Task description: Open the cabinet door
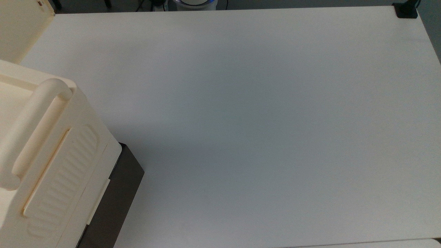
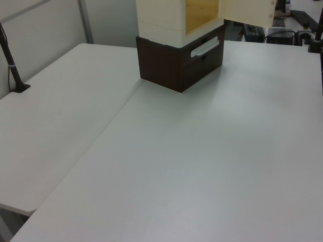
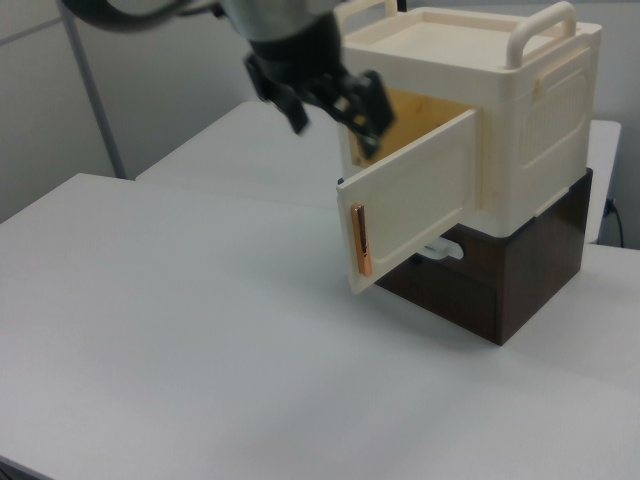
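Observation:
The cabinet door (image 3: 412, 205) is a plain cream panel that stands swung out from the cream cabinet (image 3: 525, 110), baring a yellow-wood inside (image 3: 420, 110). A copper handle (image 3: 357, 240) runs down the door's free edge. My gripper (image 3: 333, 122) hangs just above and behind the door's top edge with its black fingers (image 3: 367, 130) spread apart and nothing between them. The door (image 1: 20, 29) sits at the top view's upper left corner, and the door (image 2: 250, 11) pokes out along the left view's upper edge.
The cabinet sits on a dark brown drawer base (image 3: 520, 270) with a white pull (image 2: 204, 47). The white table (image 1: 258, 131) spreads wide. A black clamp (image 1: 406, 10) sits at its far corner, and a black pole (image 2: 11, 63) stands on the side table.

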Available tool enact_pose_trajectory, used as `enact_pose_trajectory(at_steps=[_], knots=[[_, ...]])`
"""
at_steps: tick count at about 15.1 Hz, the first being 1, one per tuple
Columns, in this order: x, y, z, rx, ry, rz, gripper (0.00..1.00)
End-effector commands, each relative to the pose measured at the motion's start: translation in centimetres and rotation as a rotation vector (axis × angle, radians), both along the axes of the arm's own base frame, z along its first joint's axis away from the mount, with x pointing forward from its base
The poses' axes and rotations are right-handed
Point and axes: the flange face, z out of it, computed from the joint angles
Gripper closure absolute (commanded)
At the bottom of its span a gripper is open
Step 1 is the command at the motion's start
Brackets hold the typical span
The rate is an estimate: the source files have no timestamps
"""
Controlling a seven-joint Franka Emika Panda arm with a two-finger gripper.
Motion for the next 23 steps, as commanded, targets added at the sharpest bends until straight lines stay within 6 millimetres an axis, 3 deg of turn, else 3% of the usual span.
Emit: enact_pose_trajectory(at_steps=[1,6,10,14,23], knots=[[3.8,9.2,-0.2,0.116,0.059,-0.018,0.0],[8.9,18.9,-3.1,0.116,0.16,0.037,0.0],[12.9,23.9,-8.8,0.049,0.297,0.059,0.0],[14.3,25.2,-11.3,0.004,0.34,0.059,0.0],[15.3,26.7,-11.9,-0.088,0.328,0.081,0.0]])
